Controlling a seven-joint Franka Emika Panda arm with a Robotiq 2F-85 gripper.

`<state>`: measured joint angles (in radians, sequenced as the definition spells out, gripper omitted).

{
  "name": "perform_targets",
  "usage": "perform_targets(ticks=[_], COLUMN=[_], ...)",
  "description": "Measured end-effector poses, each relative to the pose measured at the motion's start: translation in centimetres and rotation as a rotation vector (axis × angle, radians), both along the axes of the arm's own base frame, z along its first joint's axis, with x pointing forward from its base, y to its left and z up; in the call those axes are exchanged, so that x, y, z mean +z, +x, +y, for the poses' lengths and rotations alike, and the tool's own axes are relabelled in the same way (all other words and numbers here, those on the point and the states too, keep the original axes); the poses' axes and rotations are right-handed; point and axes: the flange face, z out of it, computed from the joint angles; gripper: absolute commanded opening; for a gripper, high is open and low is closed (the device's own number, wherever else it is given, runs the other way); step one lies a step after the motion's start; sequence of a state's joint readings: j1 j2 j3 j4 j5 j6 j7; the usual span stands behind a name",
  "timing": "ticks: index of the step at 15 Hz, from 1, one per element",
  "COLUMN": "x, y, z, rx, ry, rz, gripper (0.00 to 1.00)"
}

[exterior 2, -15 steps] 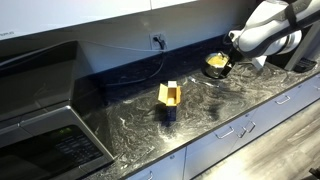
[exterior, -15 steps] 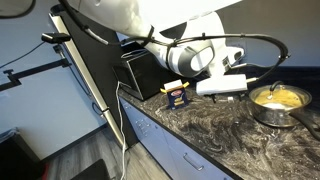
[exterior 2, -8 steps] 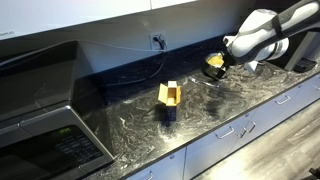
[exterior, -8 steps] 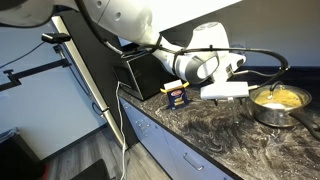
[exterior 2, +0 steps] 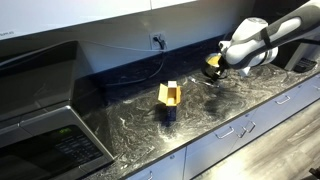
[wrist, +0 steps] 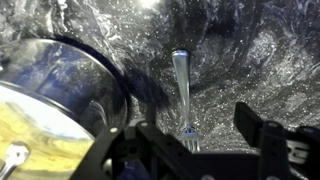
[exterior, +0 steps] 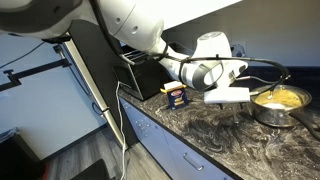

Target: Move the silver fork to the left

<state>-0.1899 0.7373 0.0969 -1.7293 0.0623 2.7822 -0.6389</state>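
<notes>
In the wrist view the silver fork (wrist: 182, 92) lies flat on the dark marbled counter, handle pointing away and tines nearest my gripper. My gripper (wrist: 190, 140) hovers open just above the tine end, one finger on each side and nothing held. The steel pot (wrist: 60, 95) with yellow contents sits right beside the fork. In both exterior views the gripper (exterior: 230, 97) (exterior 2: 222, 68) hangs low over the counter next to the pot (exterior: 277, 102) (exterior 2: 214, 63). The fork shows as a thin silver streak in the second one.
A small yellow and blue box (exterior: 176, 94) (exterior 2: 170, 99) stands on the counter. A black appliance (exterior: 135, 68) sits at the counter's end. A microwave (exterior 2: 45, 120) fills the near corner. The wall with an outlet (exterior 2: 157, 42) runs behind.
The arm has moved a little sideways and come lower, beside the pot. The box and the pot have not moved.
</notes>
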Motion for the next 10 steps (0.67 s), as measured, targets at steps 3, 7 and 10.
perform_targets(ticks=[3,7,10], x=[-0.6,-1.3,-2.0], y=[0.5,1.1,1.5], z=[0.0,0.1,0.2], rx=[-0.008,-0.007,-0.005], ry=[-0.002,0.001,0.006], rz=[-0.001,-0.004,-0.004], gripper=[0.75,0.60,0.53])
